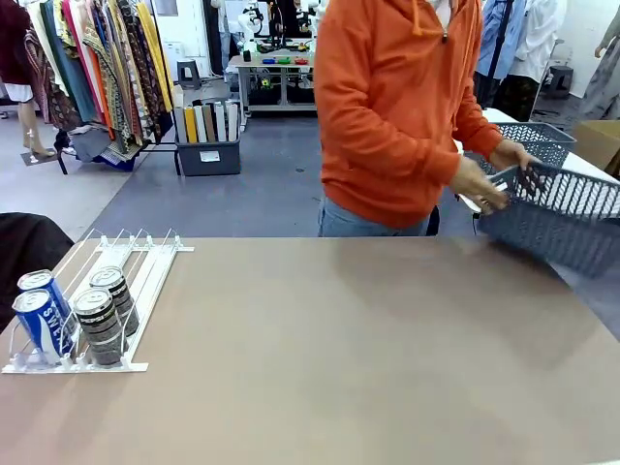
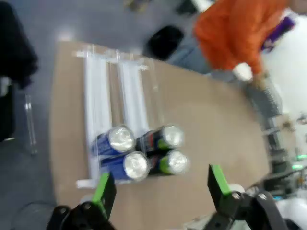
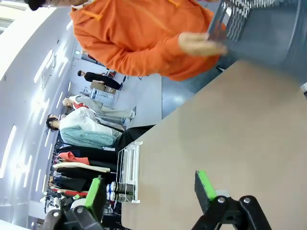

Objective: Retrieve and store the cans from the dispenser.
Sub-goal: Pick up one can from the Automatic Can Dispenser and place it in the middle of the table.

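Front view: the dispenser (image 1: 145, 276) lay at the robot's far left corner of the table (image 1: 339, 339). Four cans stood upright at its low, near end against the front stop. Two blue cans (image 1: 39, 315) occupied the outer lane and two dark cans (image 1: 102, 320) the lane beside it. In each lane the two cans stood one behind the other, close enough to touch or nearly so. A person at the far right held a grey mesh basket (image 1: 567, 218) tilted at the table edge, with both hands (image 1: 484, 179) on its rim.

Left wrist view: the left gripper (image 2: 160, 176) hung short of the cans with its jaws spread wide and nothing between the green pads. The silver tops faced the camera. The picture was blurred, so finer detail could not be read.

Right wrist view: the right gripper (image 3: 148, 182) was likewise spread wide and empty, over bare table well apart from the dispenser.

Handling, as a judgement:
- The cans appeared to be rigid, smooth metal cylinders, likely slippery under the pads.
- Whether they were full could not be told. A full can would be fairly heavy for its size, and an empty one would dent under a hard squeeze.
- The best hold would be across the body at mid-height, approached from above.
- The front can of a lane should be taken first and lifted clear of the stop.
- The pads need the narrow gap between neighbouring cans.
- The rear can might slide forward once the front one leaves.
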Controlling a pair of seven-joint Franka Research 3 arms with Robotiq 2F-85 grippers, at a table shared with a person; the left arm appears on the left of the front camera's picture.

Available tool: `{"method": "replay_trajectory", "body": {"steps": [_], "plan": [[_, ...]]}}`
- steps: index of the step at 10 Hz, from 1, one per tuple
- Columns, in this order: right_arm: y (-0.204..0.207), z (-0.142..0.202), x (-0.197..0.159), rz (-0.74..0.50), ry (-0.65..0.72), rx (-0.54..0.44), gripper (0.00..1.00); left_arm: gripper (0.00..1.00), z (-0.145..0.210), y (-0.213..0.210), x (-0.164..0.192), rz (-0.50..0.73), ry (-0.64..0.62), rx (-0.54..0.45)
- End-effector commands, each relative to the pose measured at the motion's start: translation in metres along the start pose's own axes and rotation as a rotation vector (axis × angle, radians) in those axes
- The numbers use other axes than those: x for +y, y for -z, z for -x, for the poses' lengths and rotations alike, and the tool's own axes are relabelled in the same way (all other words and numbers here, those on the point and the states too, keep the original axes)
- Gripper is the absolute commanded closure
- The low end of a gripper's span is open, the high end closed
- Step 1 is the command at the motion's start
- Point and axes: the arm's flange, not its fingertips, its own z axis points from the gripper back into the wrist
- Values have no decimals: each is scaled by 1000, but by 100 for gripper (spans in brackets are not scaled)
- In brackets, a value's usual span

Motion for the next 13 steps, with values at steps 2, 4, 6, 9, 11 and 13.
{"method": "replay_trajectory", "body": {"steps": [2,4,6,9,11,13], "plan": [[1,-4,0,-24,-22,-14,0,0,-9,29,-63,-412,173,277],[1,-4,0,-24,-22,-14,0,0,-15,51,-89,-511,308,357],[1,-4,0,-24,-22,-14,0,0,-22,60,-104,-431,308,303],[1,-4,0,-24,-22,-14,0,0,-12,69,-108,-496,340,335],[1,-4,0,-24,-22,-14,0,0,-3,107,-97,-436,293,426],[1,-4,0,-24,-22,-14,0,0,5,134,-81,-504,196,444]]}}
